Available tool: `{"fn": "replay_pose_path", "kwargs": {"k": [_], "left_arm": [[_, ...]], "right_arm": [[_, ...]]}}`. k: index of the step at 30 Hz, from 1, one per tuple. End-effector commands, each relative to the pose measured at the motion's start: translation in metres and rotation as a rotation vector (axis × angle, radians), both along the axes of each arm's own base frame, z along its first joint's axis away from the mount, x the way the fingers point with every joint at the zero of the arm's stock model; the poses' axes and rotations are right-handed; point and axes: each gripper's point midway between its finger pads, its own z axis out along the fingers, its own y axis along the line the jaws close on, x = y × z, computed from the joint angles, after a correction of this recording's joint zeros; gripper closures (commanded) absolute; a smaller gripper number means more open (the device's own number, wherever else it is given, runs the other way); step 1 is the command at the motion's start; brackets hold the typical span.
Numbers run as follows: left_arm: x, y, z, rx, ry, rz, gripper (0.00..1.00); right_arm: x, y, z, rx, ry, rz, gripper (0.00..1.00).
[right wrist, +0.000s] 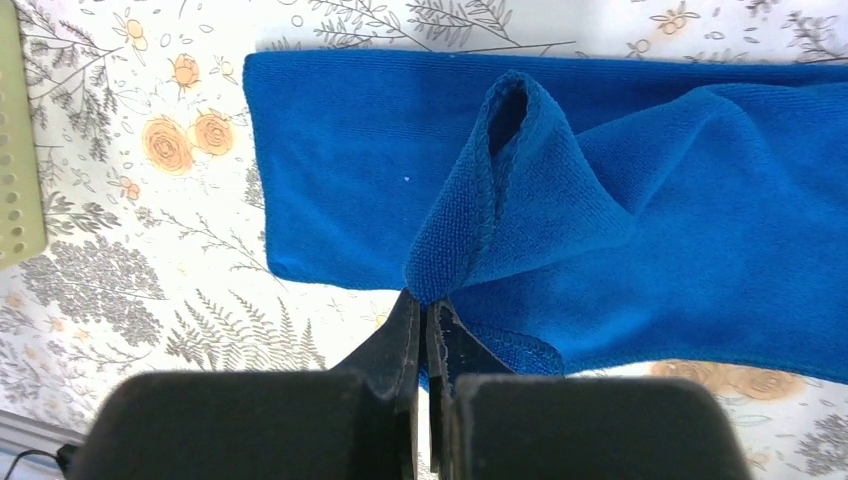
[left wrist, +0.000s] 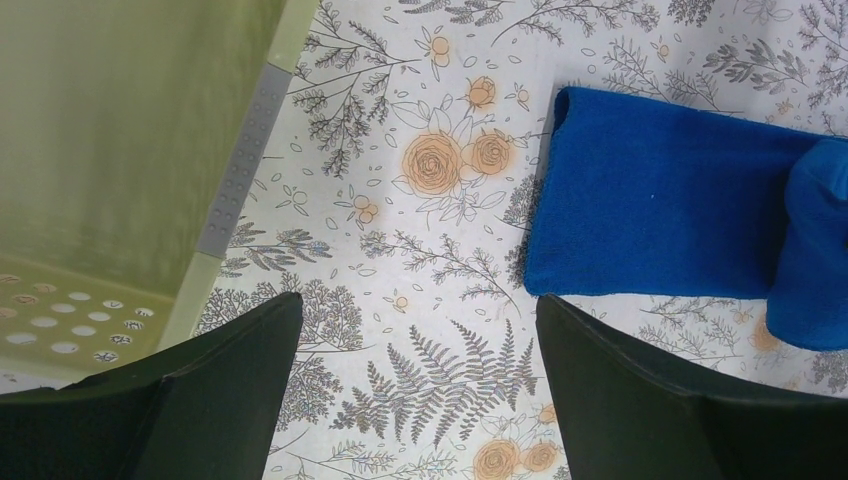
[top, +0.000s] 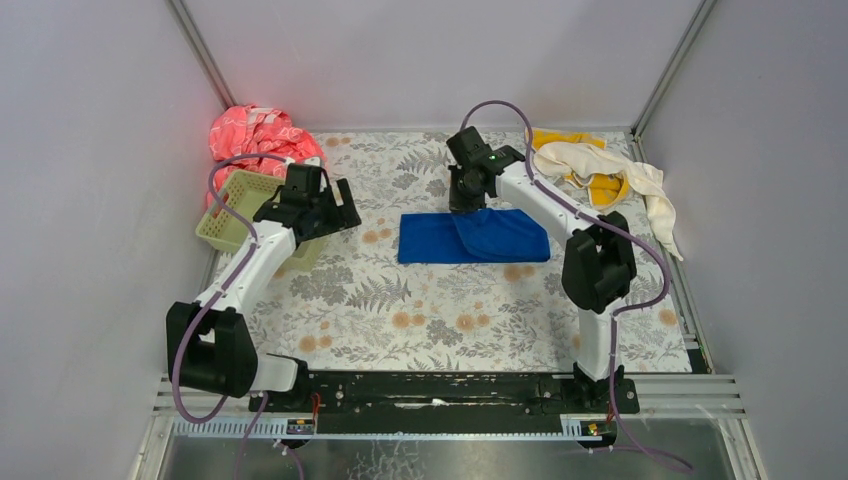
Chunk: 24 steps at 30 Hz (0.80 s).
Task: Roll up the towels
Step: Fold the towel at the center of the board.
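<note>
The royal blue towel (top: 440, 240) lies flat in the middle of the table, with one end lifted into a fold (top: 495, 232). My right gripper (top: 466, 204) is shut on a pinched corner of the blue towel (right wrist: 600, 200), holding it up above the flat part. My left gripper (top: 325, 205) is open and empty above the table, left of the blue towel (left wrist: 650, 200). The cream-white towel (top: 610, 165) and the yellow-orange towel (top: 605, 188) lie bunched together at the back right.
A pale green basket (top: 232, 212) stands at the left, close to my left gripper; its wall shows in the left wrist view (left wrist: 120, 150). A pink-red patterned cloth (top: 258, 135) lies behind it in the back left corner. Grey walls close in the table.
</note>
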Motion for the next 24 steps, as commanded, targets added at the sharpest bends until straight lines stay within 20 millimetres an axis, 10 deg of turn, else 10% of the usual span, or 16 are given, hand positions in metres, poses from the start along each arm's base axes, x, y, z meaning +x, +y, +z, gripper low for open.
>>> {"fn": "replay_pose_path", "kwargs": {"k": [1,24], "left_arm": [[0.009,-0.008,0.002,-0.021,-0.039,-0.022,0.13],[0.007,-0.015,-0.003,-0.026,-0.017,-0.047,0.12]], "right_arm": [[0.008,0.034,0.011,0.111,-0.023,-0.006,1.0],[0.004,0.086,-0.033,0.278,0.058,0.014,0.93]]}}
